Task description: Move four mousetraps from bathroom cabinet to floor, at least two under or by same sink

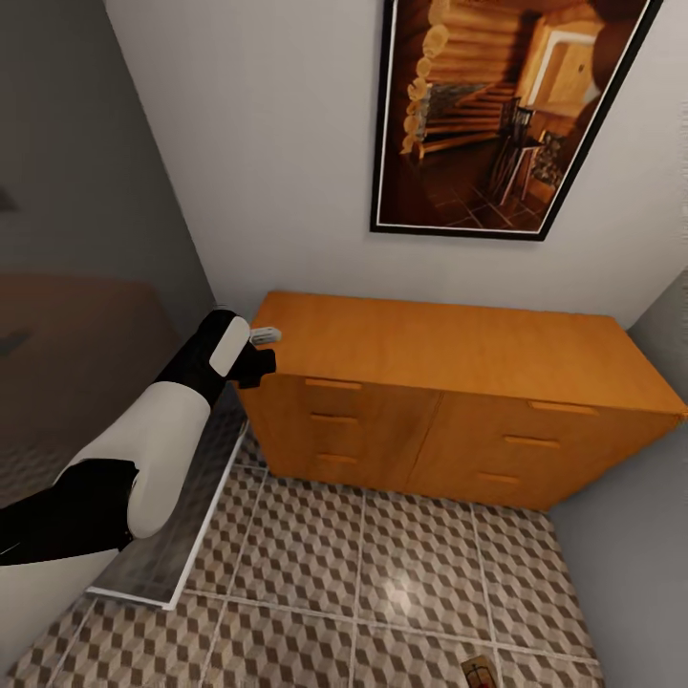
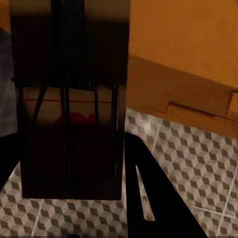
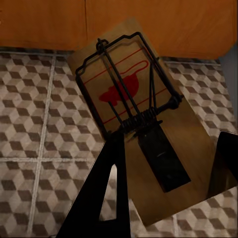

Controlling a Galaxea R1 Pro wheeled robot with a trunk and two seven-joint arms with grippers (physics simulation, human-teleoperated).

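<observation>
The orange-brown cabinet (image 1: 459, 354) stands against the wall, and every drawer I can see is shut. My left gripper (image 1: 256, 363) hovers at its front left corner, shut on a mousetrap (image 2: 69, 124) that looms dark and close between the black fingers (image 2: 148, 198) above the cube-patterned bathroom floor (image 2: 198, 163). My right gripper (image 3: 171, 139) is shut on another mousetrap (image 3: 129, 99), a tan board with black wire and a red spot, held over the floor (image 3: 34, 124) near the cabinet's base (image 3: 99, 25). This same mousetrap (image 1: 478, 672) shows at the bottom edge of the head view, over the tiles.
A large framed picture (image 1: 497, 115) hangs on the white wall above the cabinet. A flat grey panel (image 1: 177, 535) lies by the left wall under my left arm. Grey walls close in on both sides, and open tiled floor (image 1: 382, 573) lies in front of the cabinet.
</observation>
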